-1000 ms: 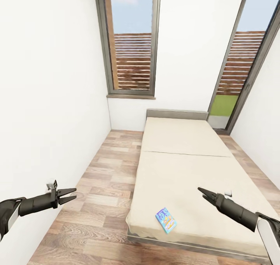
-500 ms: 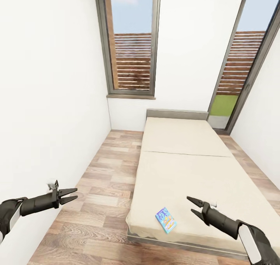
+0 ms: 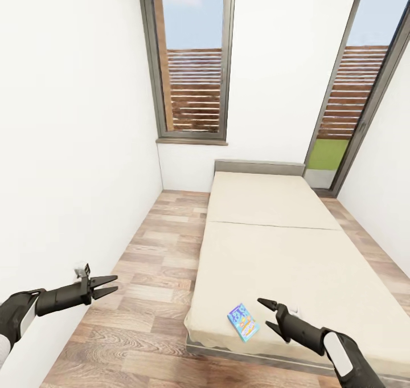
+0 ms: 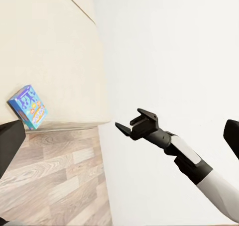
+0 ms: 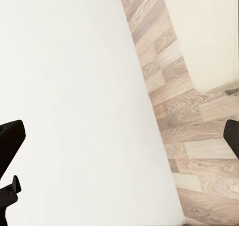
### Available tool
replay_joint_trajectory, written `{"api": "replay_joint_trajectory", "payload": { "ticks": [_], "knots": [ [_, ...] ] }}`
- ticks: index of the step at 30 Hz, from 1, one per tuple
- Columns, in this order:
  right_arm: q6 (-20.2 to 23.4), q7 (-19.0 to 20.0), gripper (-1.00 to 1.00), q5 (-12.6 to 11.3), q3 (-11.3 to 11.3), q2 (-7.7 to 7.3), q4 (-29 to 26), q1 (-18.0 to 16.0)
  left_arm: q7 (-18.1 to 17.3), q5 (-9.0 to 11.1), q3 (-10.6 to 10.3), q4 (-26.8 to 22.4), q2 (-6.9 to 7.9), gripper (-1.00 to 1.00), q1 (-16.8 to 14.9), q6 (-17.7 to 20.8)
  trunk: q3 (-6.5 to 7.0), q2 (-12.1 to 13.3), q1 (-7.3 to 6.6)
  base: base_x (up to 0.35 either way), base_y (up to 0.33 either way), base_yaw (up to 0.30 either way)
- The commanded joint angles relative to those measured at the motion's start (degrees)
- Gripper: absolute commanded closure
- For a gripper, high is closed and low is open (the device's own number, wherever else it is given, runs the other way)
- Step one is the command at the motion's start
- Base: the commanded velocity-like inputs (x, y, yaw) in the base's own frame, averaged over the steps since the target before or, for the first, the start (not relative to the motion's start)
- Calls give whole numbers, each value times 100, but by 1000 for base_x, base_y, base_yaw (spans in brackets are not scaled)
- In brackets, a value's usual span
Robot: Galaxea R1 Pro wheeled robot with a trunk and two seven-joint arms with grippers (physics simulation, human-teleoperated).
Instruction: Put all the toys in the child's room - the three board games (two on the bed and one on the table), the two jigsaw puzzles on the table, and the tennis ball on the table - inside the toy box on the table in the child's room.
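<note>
Both fingers (image 3: 270, 313) spread, empty, near board game (image 3: 243, 322).

board games (image 3: 243, 322): 1 | bed (image 3: 273, 245): 1 | windows (image 3: 191, 63): 2 | claws (image 3: 105, 285): 2

The bed (image 3: 273, 245) shows matt beige cloth, smooth. Beside the bed, the floor (image 3: 148, 274) is wood-grain plank with a faint sheen. On the bed, the board game (image 3: 243, 322) looks like glossy printed card.
</note>
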Motion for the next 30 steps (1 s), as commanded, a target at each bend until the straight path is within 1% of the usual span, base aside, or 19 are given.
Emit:
{"api": "replay_joint_trajectory", "payload": {
  "ticks": [1, 11, 13, 19, 25, 30],
  "knots": [
    [11, -10, -100, -2, -18, 10, 108, -39, -25, -8, 5, 1, -9, -100, -3, 62, -12, -12, 3, 0, 0, 0],
    [4, -59, -100, -42, -32, 16, 280, -90, -25, -6, 21, 3, -21, -100, -4, 69, -12, -12, 3, 0, 0, 0],
    [5, -58, -100, -83, -49, 16, 289, -90, -25, -8, 22, 3, -21, -100, -4, 71, -48, -93, 47, 0, 0, 0],
    [-65, -98, -100, -447, -88, 43, 346, -87, -25, -9, 17, 1, -21, -100, -4, 73, -156, -333, 179, 0, 0, 0],
    [-56, -118, -100, -549, -102, 104, 380, -87, -25, -11, 16, 3, -22, -100, -2, 83, -264, -574, 311, 0, 0, 0],
    [-34, -120, -100, -581, -114, 117, 578, -86, -25, -8, 15, 3, -33, -100, -2, 108, -353, -774, 421, 0, 0, 0]
  ]
}}
